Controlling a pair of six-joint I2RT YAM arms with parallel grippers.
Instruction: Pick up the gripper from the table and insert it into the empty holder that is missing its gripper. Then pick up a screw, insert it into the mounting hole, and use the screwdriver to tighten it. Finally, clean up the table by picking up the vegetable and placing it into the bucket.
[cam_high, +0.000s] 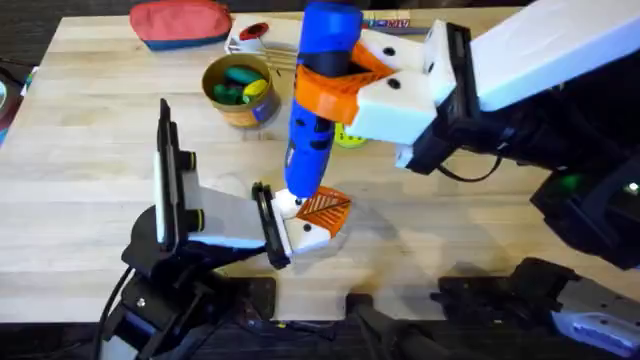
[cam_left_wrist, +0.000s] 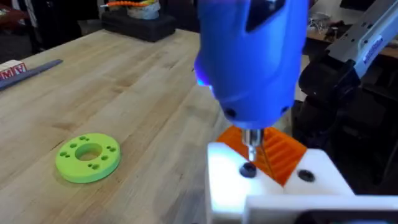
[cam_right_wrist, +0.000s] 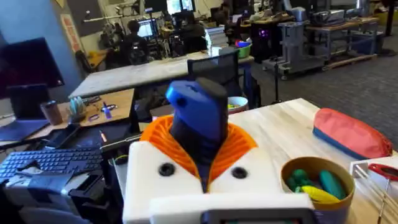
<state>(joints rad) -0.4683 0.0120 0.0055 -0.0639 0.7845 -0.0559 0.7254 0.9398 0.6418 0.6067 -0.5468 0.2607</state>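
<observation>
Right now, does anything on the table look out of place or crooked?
Nothing stands out. The right hand holds the blue screwdriver upright with its tip over the hole in the white holder, where the orange gripper sits. The bucket stands upright with toys inside.

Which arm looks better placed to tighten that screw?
The right one. Its end effector is clamped around the blue screwdriver, upright with its tip at the white holder of the left end effector.
</observation>
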